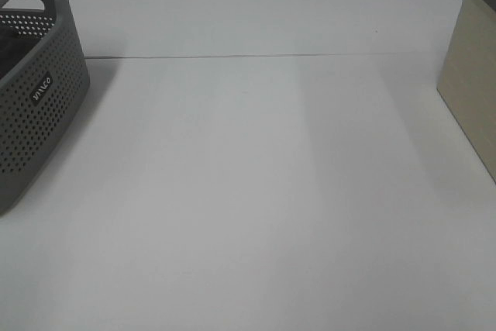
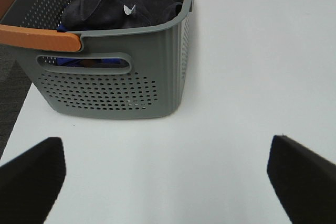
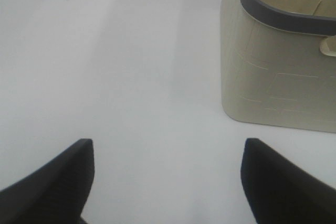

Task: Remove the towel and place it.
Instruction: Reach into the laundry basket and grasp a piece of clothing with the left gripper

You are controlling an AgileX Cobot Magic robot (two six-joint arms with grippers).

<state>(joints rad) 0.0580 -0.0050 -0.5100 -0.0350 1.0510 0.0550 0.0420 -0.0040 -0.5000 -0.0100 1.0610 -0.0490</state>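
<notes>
The dark charcoal towel (image 2: 126, 1) lies bunched inside the grey perforated basket (image 2: 152, 61), a small white tag (image 2: 128, 9) showing on top. In the left wrist view my left gripper (image 2: 165, 174) is open above the bare table, short of the basket, with nothing between its fingers (image 2: 31, 177). My right gripper (image 3: 165, 179) is open too, over the white table beside a beige bin (image 3: 273, 77). In the exterior high view the basket (image 1: 35, 106) sits at the far left; neither gripper shows there and the towel is hidden.
The basket has an orange handle (image 2: 39, 38), and a bit of blue cloth (image 2: 68, 61) shows through its side slot. The beige bin (image 1: 473, 83) with a dark rim stands at the right edge. A seam (image 1: 256, 56) crosses the white table.
</notes>
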